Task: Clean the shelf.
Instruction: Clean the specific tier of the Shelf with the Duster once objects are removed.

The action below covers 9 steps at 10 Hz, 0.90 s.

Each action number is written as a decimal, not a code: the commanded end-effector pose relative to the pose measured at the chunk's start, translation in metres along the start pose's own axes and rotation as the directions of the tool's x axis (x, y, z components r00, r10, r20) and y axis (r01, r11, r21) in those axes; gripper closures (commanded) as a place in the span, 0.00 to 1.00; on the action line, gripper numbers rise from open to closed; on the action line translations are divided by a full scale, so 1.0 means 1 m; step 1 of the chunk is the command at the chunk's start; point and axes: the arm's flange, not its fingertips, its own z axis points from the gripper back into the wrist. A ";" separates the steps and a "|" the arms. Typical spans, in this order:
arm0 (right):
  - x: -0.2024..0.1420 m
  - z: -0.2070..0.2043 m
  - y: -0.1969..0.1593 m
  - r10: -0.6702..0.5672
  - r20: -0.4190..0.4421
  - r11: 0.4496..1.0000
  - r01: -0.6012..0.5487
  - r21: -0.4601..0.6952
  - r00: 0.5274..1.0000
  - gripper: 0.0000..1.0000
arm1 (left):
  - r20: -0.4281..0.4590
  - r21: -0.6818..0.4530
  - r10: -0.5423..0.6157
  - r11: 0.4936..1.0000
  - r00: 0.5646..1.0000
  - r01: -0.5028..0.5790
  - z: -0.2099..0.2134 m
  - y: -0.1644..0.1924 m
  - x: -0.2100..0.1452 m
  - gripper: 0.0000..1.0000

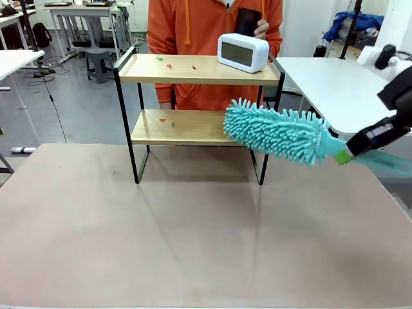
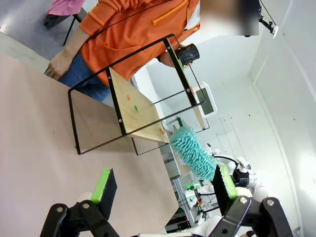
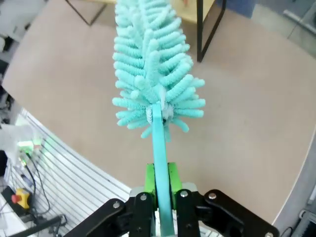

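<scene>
Right now we are at the approach step. Our right gripper is clamped on the thin handle of the teal duster, whose fluffy head hangs by the right end of the lower board; we cannot tell whether it touches. The shelf stands at the far side of the brown table, just in front of the person in orange, whose hand holds a dark object behind the white clock on the top board. Small red and green scraps lie on both boards, so we judge the sweeping not yet done. Our left gripper hovers over the table, jaws spread wide and holding nothing. Next we must slide the head along a board and across the scraps, minding the black frame and the clock.
</scene>
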 end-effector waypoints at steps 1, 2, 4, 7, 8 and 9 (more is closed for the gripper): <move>0.009 -0.023 0.015 -0.082 0.105 0.996 0.079 0.033 0.991 0.86 | 0.001 -0.014 -0.020 1.000 1.000 0.020 0.001 -0.001 0.000 0.00; 0.014 -0.032 0.022 -0.110 0.131 0.994 0.107 0.023 0.985 0.86 | 0.001 -0.014 -0.020 1.000 1.000 0.020 0.001 -0.001 0.000 0.00; 0.019 -0.053 0.035 -0.144 0.116 0.988 0.150 -0.045 0.983 0.86 | 0.001 -0.014 -0.020 1.000 1.000 0.020 0.001 -0.001 0.000 0.00; 0.019 -0.079 0.050 -0.232 0.165 0.966 0.248 -0.080 0.959 0.86 | 0.001 -0.014 -0.020 1.000 1.000 0.020 0.001 -0.001 0.000 0.00; 0.019 -0.085 0.051 -0.278 0.217 0.947 0.305 -0.104 0.936 0.86 | 0.001 -0.014 -0.020 1.000 1.000 0.020 0.001 -0.001 0.000 0.00; 0.019 -0.093 0.051 -0.298 0.233 0.934 0.333 -0.131 0.926 0.86 | 0.001 -0.014 -0.020 1.000 1.000 0.020 0.001 -0.001 0.000 0.00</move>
